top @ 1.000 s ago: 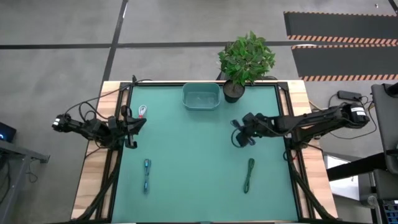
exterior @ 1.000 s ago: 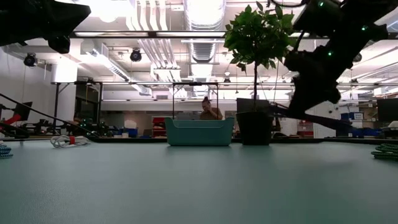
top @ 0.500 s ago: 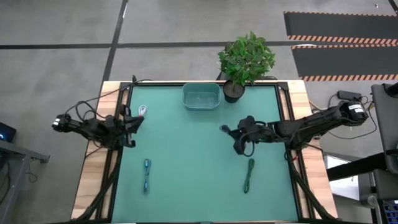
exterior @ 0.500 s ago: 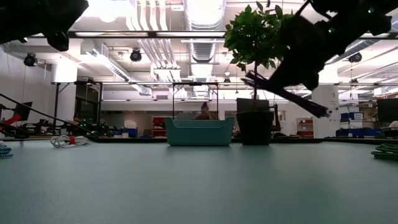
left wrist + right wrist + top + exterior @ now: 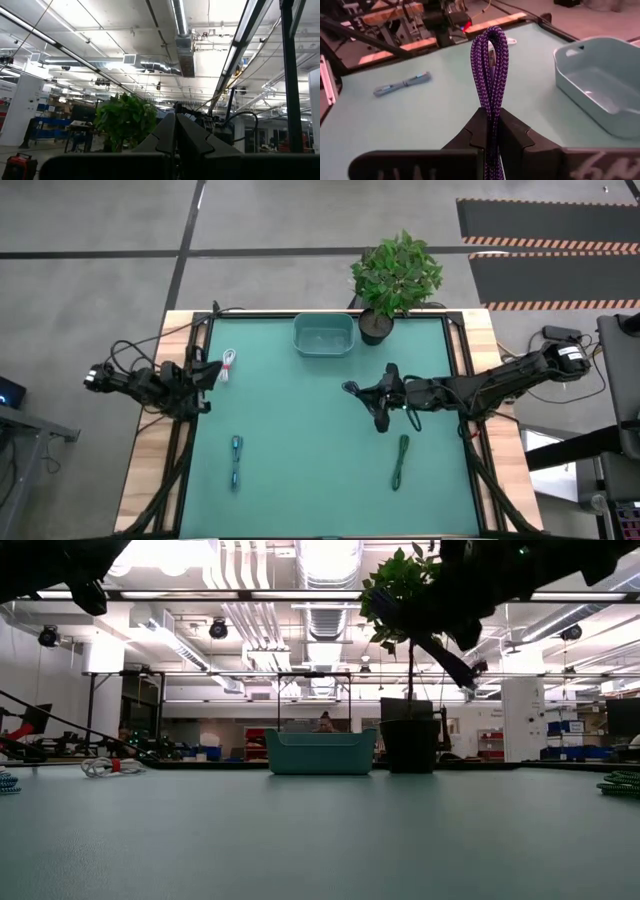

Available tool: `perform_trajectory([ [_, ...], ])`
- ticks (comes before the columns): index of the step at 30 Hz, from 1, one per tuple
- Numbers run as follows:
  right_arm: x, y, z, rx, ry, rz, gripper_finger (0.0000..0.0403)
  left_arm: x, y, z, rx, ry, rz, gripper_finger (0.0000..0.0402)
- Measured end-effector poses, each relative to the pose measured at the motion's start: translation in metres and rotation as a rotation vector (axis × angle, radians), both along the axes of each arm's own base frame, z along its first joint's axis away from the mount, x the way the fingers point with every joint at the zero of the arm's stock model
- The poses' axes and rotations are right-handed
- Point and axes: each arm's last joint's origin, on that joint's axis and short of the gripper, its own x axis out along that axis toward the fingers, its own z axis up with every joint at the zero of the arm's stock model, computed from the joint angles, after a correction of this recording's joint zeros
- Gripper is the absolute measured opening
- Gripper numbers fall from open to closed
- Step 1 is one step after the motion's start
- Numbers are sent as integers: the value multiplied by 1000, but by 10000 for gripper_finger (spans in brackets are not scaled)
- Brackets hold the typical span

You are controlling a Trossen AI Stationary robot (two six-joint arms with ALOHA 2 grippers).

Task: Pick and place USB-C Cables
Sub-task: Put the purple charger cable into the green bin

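The right gripper hangs above the middle of the green table mat, its two dark fingers clamped on a purple braided cable loop that rises upright between them. In the right wrist view this cable stands with its fold uppermost, and beyond it lies the pale teal plastic bin, open and resting on the mat. From above, that bin sits at the far edge of the mat, just beside the potted green plant in a dark pot. A green bundled cable lies on the mat near the right arm's side, below the gripper and apart from it. A blue bundled cable lies on the left half of the mat, well apart from the green one; it also shows in the right wrist view. A white cable with a red band rests near the mat's left edge, just beside the left gripper, which waits at that edge with its fingers pressed together and nothing between them. In the low view the white and red cable lies flat at the far left, and the bin stands mid-table beside the plant pot.
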Motion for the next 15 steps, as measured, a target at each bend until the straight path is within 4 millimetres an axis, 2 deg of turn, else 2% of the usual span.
perform_trajectory([
  [5, 20, 4, 11, -70, 1, 26, 18, 0, 0, 0, 0, 0, 0, 0],
  [15, 79, 15, 45, -245, 57, 97, 18, 0, 0, 0, -1, 2, -1, 0],
])
